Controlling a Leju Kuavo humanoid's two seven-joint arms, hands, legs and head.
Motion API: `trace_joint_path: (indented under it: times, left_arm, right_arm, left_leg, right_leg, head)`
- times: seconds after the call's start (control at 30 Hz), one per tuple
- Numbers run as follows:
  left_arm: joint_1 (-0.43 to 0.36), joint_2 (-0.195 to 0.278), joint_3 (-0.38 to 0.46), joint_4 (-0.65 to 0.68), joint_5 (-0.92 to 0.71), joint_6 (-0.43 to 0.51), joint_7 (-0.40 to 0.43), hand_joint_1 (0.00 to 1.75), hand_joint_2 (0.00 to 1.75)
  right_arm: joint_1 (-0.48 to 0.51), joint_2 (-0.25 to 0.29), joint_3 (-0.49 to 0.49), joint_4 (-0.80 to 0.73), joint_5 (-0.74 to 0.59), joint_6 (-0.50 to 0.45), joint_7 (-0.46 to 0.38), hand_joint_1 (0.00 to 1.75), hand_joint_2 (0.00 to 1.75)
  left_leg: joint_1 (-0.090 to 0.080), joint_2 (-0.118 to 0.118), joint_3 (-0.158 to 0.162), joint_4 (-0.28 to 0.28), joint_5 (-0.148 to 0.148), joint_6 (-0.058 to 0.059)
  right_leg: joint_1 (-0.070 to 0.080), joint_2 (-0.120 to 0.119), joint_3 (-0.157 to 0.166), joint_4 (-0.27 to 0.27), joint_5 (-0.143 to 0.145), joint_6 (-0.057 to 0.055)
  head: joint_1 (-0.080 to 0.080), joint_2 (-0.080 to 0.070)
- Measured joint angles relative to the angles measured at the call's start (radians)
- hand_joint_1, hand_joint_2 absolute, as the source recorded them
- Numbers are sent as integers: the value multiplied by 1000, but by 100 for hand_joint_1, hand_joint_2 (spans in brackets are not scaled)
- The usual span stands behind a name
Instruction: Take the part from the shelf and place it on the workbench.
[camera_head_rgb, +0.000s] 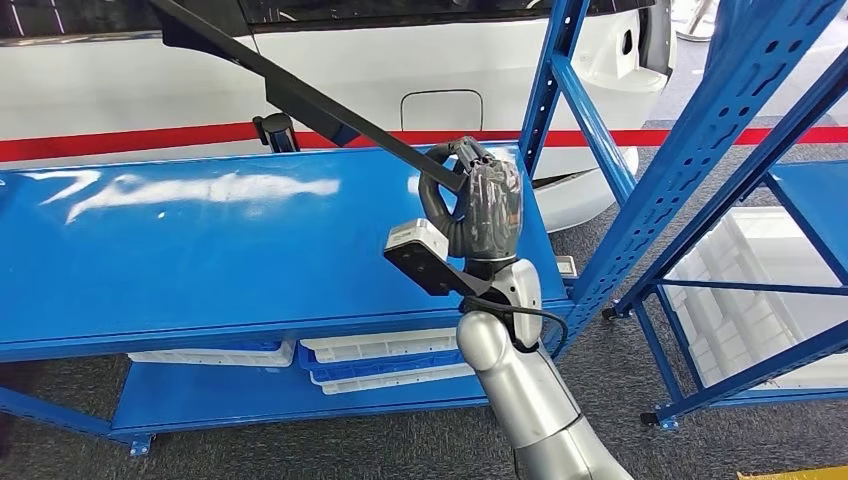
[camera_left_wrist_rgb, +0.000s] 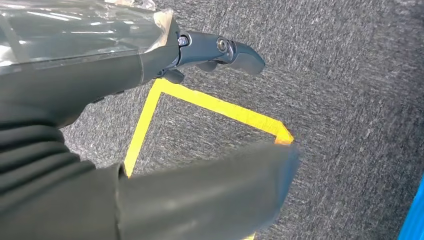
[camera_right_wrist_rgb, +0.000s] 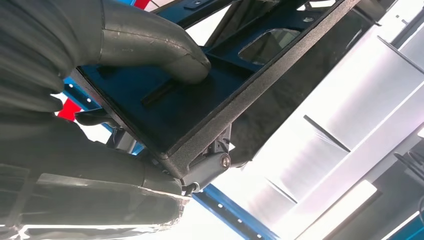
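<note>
A long black trim part (camera_head_rgb: 300, 95) slants from the top left down to my right hand (camera_head_rgb: 478, 200), which grips its lower end above the right end of the blue shelf board (camera_head_rgb: 200, 250). In the right wrist view the thumb (camera_right_wrist_rgb: 150, 45) presses on the part's flat black face (camera_right_wrist_rgb: 200, 100) and darker fingers hold it from underneath. My left hand (camera_left_wrist_rgb: 150, 55) hangs over grey carpet with its fingers apart and nothing in them.
Blue rack uprights (camera_head_rgb: 690, 170) stand right of my hand, with a white bin (camera_head_rgb: 750, 290) behind them. White trays (camera_head_rgb: 380, 360) lie on the lower shelf. A white car body (camera_head_rgb: 420, 70) with a red stripe is behind the shelf. Yellow floor tape (camera_left_wrist_rgb: 220, 107) marks the carpet.
</note>
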Motion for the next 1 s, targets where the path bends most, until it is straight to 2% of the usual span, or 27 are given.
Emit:
trace_joint_path:
  times: [0.27,0.43,0.57,0.7,0.8,0.9,0.97,1.0]
  left_arm:
    - [-1,-1,-10,0,-9,-21,0,0,175]
    - [-2,0,-19,0,-3,-95,-17,0,175]
    - [-3,3,-18,0,22,-136,2,0,175]
    - [-3,6,-14,0,34,-149,12,0,175]
    - [-4,6,-10,0,41,-133,23,0,175]
    - [-7,6,-4,0,48,-129,19,0,175]
    - [-9,3,1,0,53,-130,13,0,175]
    - [-11,2,3,0,58,-130,9,0,175]
  right_arm:
    - [37,-14,-8,-37,-2,-1,-2,175,175]
    - [71,-24,-9,-68,-46,-1,-23,175,175]
    - [101,-37,-9,-114,-103,-1,-43,175,175]
    - [127,-52,-9,-181,-217,17,-69,175,175]
    - [139,-63,-12,-239,-328,53,-93,175,175]
    - [142,-70,-15,-290,-380,72,-105,175,175]
    - [142,-74,-16,-317,-396,81,-106,175,175]
    - [142,-77,-16,-329,-404,86,-106,175,175]
  left_leg:
    - [0,0,0,0,0,0]
    - [0,0,0,0,0,0]
    - [-2,0,-1,1,-2,1]
    - [-6,-1,-1,2,-4,4]
    - [-9,0,-1,4,-7,10]
    - [-12,0,0,5,-7,20]
    - [-8,4,6,-6,2,33]
    - [-6,6,9,-12,7,39]
  right_leg:
    - [0,0,0,0,0,0]
    - [0,0,0,0,0,0]
    - [-3,0,0,-1,0,1]
    - [-7,0,0,-1,-1,4]
    - [-10,0,1,-1,-1,8]
    - [-13,0,3,-4,0,18]
    - [-11,-1,-5,16,-16,22]
    - [-11,-1,-21,52,-37,21]
  head:
    - [0,0]
    - [0,0]
    - [0,0]
    - [0,0]
    - [0,0]
    - [-1,0]
    - [0,0]
    - [1,0]
